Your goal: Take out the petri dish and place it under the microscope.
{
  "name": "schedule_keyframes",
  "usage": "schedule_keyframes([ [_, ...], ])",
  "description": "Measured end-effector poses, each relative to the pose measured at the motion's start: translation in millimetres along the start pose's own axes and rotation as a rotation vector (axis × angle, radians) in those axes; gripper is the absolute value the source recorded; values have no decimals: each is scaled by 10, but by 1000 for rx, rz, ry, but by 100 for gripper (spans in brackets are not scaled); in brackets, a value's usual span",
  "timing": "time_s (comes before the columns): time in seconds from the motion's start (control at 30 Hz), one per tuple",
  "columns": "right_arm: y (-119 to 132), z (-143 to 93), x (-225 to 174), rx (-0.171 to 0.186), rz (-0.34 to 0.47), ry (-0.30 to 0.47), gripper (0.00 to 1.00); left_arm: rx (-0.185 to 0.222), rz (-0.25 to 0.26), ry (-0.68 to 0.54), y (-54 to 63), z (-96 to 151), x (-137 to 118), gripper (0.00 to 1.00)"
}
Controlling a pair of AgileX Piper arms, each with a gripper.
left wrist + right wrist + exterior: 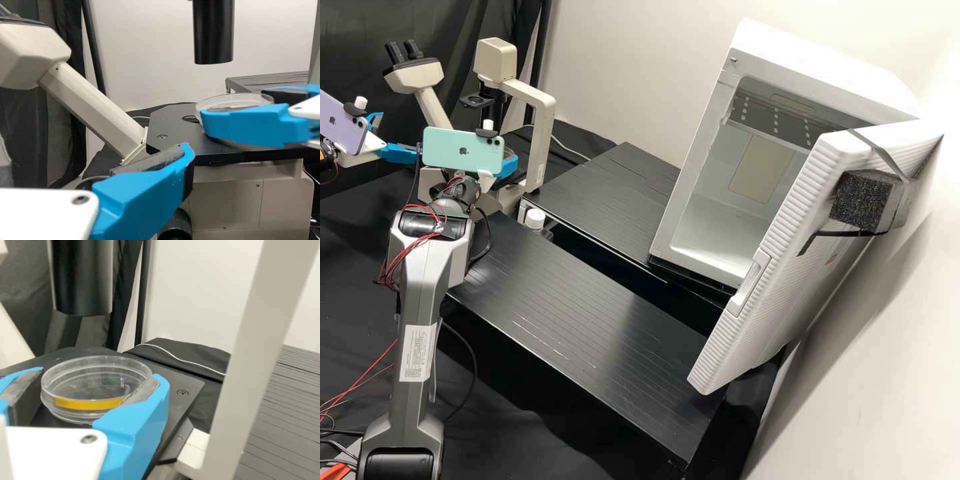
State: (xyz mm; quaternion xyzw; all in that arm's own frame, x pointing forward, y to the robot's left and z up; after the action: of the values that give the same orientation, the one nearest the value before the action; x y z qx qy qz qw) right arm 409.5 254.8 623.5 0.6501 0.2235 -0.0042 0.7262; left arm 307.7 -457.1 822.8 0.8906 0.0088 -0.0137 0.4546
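In the high view the left gripper [397, 154] is open left of the microscope [537, 120]; the right gripper [509, 165] is at its stage, partly behind a phone. The left wrist view has one finger of the left gripper [145, 192] before the stage [175, 120], and the right gripper [270, 106] at the petri dish [202, 106]. In the right wrist view, the right gripper [95, 390] has its fingers against opposite sides of the clear petri dish [95, 375], which has a yellow strip. The dish is over the dark stage [172, 382]; contact between them cannot be told.
A white incubator [720, 220] stands with its door [780, 240] ajar at the right. Black ridged platforms [587, 300] lie between it and the arms. The microscope's black tube [82, 277] hangs above the stage, and its pale upright [250, 360] stands beside the right gripper.
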Motion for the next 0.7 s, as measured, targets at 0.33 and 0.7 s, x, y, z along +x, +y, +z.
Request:
schedule_keyframes([
  [0.33, -50, -8, 228, 16, 11, -22, 0, 0, 0, 0, 0, 0, 0, 100],
  [0.7, -168, -64, 361, -19, 2, -30, 0, 0, 0, 0, 0, 0, 0, 100],
])
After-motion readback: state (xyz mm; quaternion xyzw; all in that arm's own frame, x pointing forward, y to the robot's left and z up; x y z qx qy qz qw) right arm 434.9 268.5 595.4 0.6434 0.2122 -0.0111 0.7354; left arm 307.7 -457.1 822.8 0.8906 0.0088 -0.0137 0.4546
